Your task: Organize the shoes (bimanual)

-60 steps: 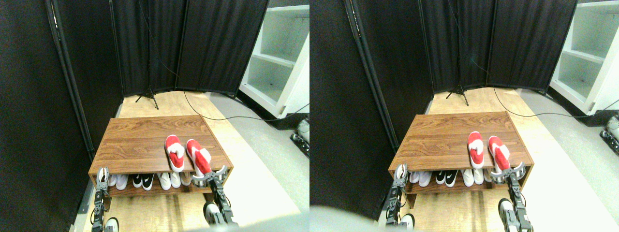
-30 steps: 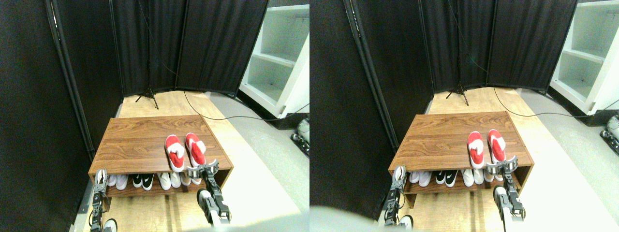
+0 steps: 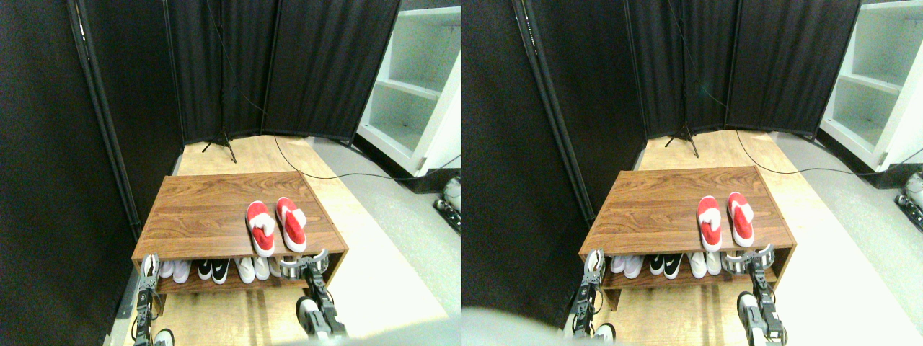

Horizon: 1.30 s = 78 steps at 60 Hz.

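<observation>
Two bright red shoes stood side by side on the top of the wooden table (image 3: 209, 209), in its right half and towards the front edge. The left red shoe (image 3: 260, 228) and the right red shoe (image 3: 292, 223) were just beside each other, roughly parallel, toes pointing to the rear edge, heels close to the front edge. Each showed a white patch on its upper. Neither shoe was touched by a gripper.

On the lower shelf (image 3: 216, 282) beneath the table top, a row of other shoes (image 3: 216, 269) was visible: white pairs and one black-and-white pair. The exact count could not be established, as the front edge of the top and the right gripper hid part of the row.

Two manipulators were in view. The right gripper (image 3: 303, 264) was positioned just below the front edge of the table near its front right corner, directly below the right red shoe's heel and clear of it; its jaws were spread apart and held nothing. The left gripper (image 3: 150, 265) stood at the front left corner of the table, pointing upward; whether its jaws were apart or together could not be determined.

One black cable (image 3: 339, 175) ran across the floor behind the table. One white shelving unit (image 3: 411, 94) stood at the far right.
</observation>
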{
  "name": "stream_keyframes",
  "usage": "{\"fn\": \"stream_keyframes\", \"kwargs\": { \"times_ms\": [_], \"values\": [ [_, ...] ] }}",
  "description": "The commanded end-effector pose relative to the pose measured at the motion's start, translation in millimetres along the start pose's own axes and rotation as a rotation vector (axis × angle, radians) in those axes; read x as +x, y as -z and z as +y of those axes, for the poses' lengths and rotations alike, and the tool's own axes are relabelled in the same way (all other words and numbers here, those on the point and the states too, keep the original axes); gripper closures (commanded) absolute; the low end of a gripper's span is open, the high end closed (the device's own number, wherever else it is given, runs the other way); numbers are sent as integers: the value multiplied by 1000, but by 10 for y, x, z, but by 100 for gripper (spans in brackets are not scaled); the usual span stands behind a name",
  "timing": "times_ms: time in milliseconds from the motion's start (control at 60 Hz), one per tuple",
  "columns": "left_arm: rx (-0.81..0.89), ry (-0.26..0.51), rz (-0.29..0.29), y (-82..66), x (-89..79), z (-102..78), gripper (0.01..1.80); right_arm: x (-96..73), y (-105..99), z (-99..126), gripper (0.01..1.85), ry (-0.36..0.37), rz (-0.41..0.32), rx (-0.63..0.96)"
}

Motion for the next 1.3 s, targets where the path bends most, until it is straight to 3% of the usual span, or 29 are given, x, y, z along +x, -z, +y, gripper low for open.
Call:
{"fn": "stream_keyframes", "kwargs": {
  "times_ms": [17,133,217,300,417,483,550,617,733,783,1017,1300],
  "values": [
    [-10,45,4,7,19,-51,176,-97,-50,135,38,-65,-4,-35],
    [-12,42,-7,20,21,-63,175,-268,-150,177,45,-63,-32,-30],
    [-14,42,-6,27,24,-66,175,-385,-327,199,67,-75,-76,-101],
    [-14,41,-10,34,19,-72,174,-478,-424,223,72,-67,-135,-92],
    [-12,46,-7,39,20,-74,175,-608,-589,256,91,-77,-206,-115],
    [-14,49,-9,44,22,-80,175,-615,-684,281,127,-103,-274,-120],
    [-4,50,-9,53,20,-95,175,-560,-770,315,164,-127,-326,-173],
    [1,50,-3,58,18,-99,174,-497,-819,356,183,-127,-378,-200],
    [7,48,-13,65,16,-113,174,-374,-899,409,185,-134,-415,-239],
    [10,51,-7,63,17,-109,174,-227,-947,429,185,-137,-424,-182],
    [15,52,-20,67,0,-130,174,276,-1116,422,185,-107,-460,-219],
    [26,61,-30,47,-41,-153,174,585,-1097,271,185,-34,-457,-114]
  ]
}}
